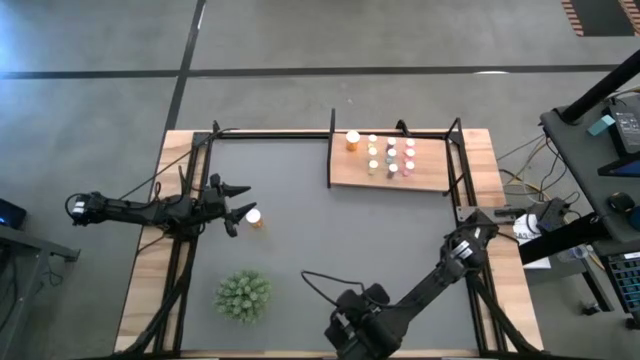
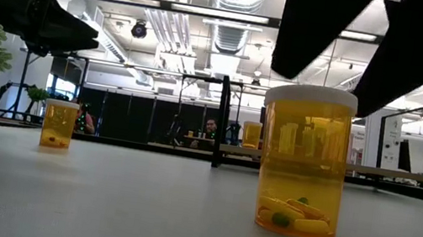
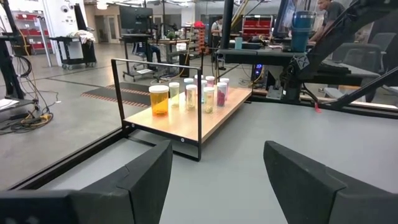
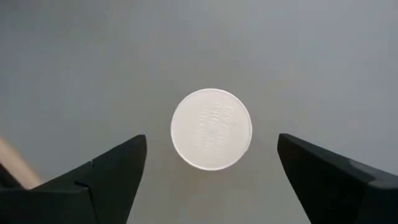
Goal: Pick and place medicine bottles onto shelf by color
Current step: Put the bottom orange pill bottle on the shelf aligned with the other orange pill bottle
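The light-wood shelf (image 1: pixel 425 175) with black posts stands at the far right and holds several small white-capped bottles (image 1: pixel 390 155), among them an orange one (image 3: pixel 159 99). One orange bottle (image 1: pixel 254 216) stands upright on the mat just right of my left gripper (image 1: pixel 240 203), which is open and raised above it (image 2: pixel 58 122). Another orange bottle (image 2: pixel 303 160) stands upright near the front edge. My right gripper (image 4: pixel 211 140) is open and points down, its fingers on either side of that bottle's white cap (image 4: pixel 211 129) and above it, touching nothing.
A green spiky plant (image 1: pixel 243 295) stands at the near left. The dark grey mat (image 1: pixel 330 240) covers most of the table. The shelf's black frame posts (image 3: pixel 199 106) rise at its edges. People show in the room beyond the table (image 2: pixel 210 127).
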`<state>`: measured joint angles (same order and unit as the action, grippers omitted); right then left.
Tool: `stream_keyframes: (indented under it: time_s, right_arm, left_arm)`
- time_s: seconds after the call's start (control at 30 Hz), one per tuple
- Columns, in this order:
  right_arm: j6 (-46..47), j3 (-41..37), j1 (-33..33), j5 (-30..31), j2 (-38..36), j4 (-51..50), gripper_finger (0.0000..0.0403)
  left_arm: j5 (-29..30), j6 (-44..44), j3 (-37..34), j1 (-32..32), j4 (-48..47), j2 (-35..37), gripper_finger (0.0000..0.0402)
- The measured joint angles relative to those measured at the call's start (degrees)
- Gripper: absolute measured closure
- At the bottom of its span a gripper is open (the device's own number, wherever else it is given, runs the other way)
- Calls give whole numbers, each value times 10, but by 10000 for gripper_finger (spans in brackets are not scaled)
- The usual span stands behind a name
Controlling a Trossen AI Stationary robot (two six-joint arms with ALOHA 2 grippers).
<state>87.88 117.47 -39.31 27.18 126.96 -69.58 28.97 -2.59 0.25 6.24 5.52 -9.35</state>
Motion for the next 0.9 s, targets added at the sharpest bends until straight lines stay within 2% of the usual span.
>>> stream_keyframes:
  time_s: [0.27,0.9]
  right_arm:
    - [2,-1,14,-5,20,7,77]
    - [37,-16,22,-7,19,19,78]
  left_arm:
    - [0,0,0,0,0,0,164]
    - [0,0,0,0,0,0,164]
